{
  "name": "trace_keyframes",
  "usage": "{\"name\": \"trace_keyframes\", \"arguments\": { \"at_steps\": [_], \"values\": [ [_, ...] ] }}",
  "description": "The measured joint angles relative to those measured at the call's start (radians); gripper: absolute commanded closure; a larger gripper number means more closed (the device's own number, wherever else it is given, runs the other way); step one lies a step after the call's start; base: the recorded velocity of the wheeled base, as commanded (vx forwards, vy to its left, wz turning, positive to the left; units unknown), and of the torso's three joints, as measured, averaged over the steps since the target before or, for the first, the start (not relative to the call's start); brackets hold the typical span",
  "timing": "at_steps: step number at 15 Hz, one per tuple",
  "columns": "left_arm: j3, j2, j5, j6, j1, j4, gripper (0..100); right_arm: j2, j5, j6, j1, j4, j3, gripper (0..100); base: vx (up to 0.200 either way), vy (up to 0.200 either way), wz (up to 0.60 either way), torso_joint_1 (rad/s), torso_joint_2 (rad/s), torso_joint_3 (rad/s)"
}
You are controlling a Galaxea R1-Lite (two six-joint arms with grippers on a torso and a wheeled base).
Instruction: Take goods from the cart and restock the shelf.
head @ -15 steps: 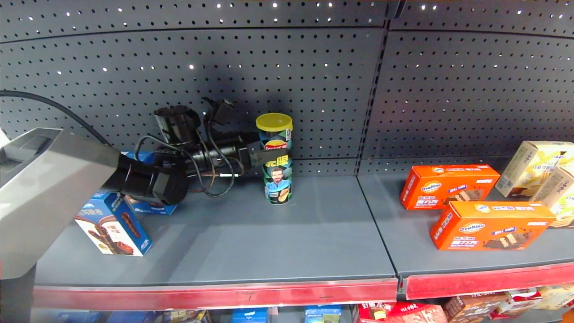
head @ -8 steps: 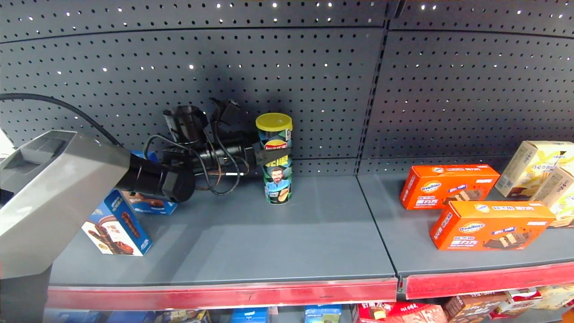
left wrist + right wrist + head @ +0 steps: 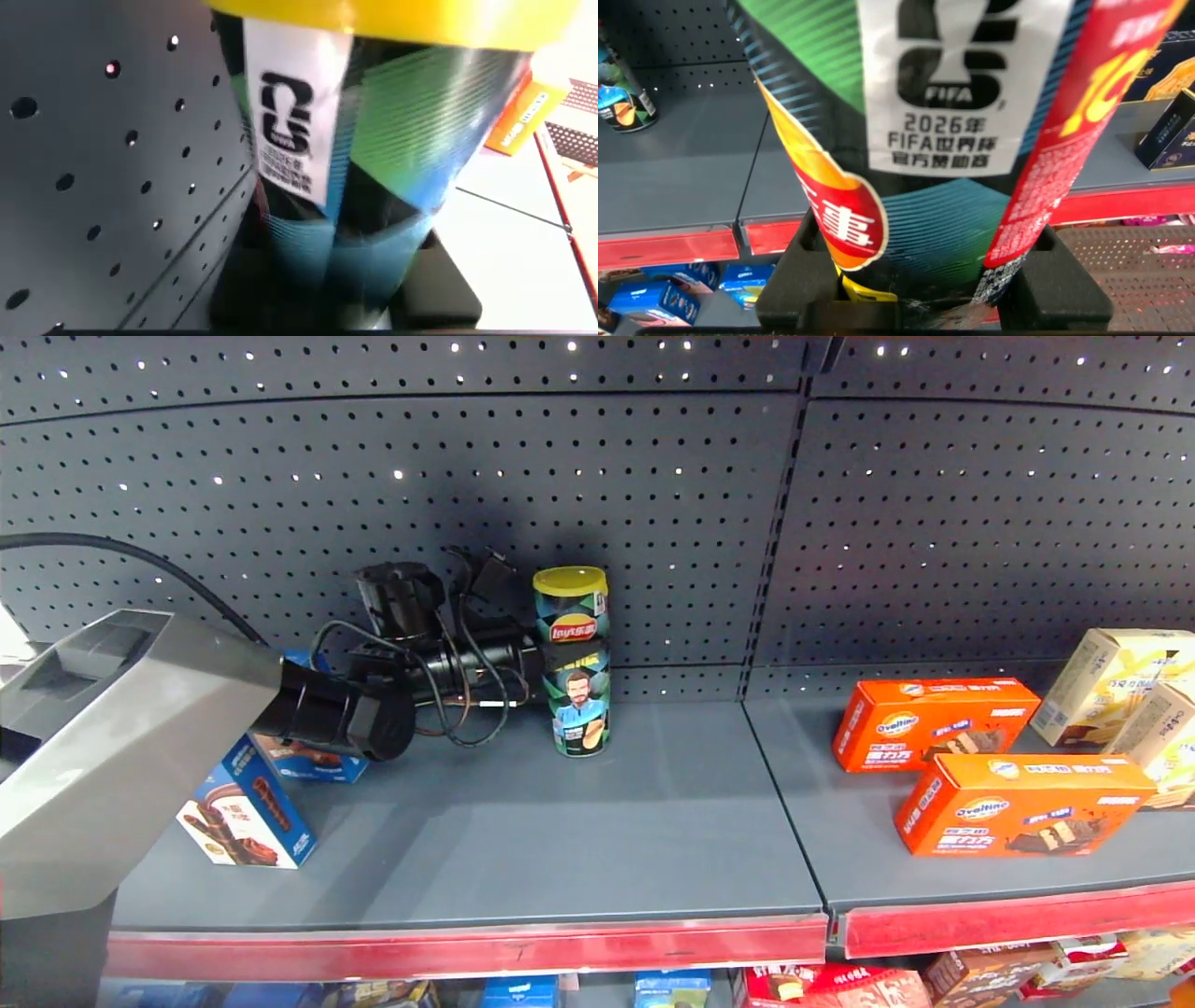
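Two cans (image 3: 577, 709) (image 3: 962, 112), one per tool (image 3: 566, 659) (image 3: 924, 294); two orange boxes (image 3: 934, 723) (image 3: 1022, 803).

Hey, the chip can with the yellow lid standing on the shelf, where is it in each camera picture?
Head view: the can stands at the back of the shelf, left of centre, in the left gripper.
Left wrist view: close up, in the middle.
Right wrist view: small, far off on the shelf, beyond a second can.
Shared landmark: the perforated back panel just behind it.

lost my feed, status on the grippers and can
Left gripper shut on can, upright on shelf. Right gripper shut on second can. Blue boxes apart, on its left.
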Motion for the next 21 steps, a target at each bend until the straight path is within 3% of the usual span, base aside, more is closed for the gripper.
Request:
{"name": "trace_keyframes", "arguments": {
  "at_steps": [5, 9, 16, 21],
  "values": [
    [0.161, -0.11, 0.011, 0.004, -0.016, -0.011, 100, 0.0, 0.001, 0.0, 0.0, 0.0, 0.004, 100, 0.0, 0.0, 0.0, 0.0, 0.0, 0.0],
    [0.375, -0.286, 0.011, 0.007, -0.018, -0.024, 100, 0.001, 0.001, 0.0, 0.0, 0.0, 0.002, 100, 0.0, 0.0, 0.0, 0.0, 0.0, 0.0],
    [0.758, -0.523, 0.01, 0.003, -0.016, -0.209, 100, 0.004, -0.001, 0.0, -0.019, 0.001, -0.004, 100, 0.0, 0.0, 0.0, 0.0, 0.0, 0.0],
    [0.868, -0.57, 0.009, 0.002, -0.028, -0.302, 100, 0.004, -0.001, 0.0, -0.021, 0.0, -0.004, 100, 0.0, 0.0, 0.0, 0.0, 0.0, 0.0]
  ]
}}
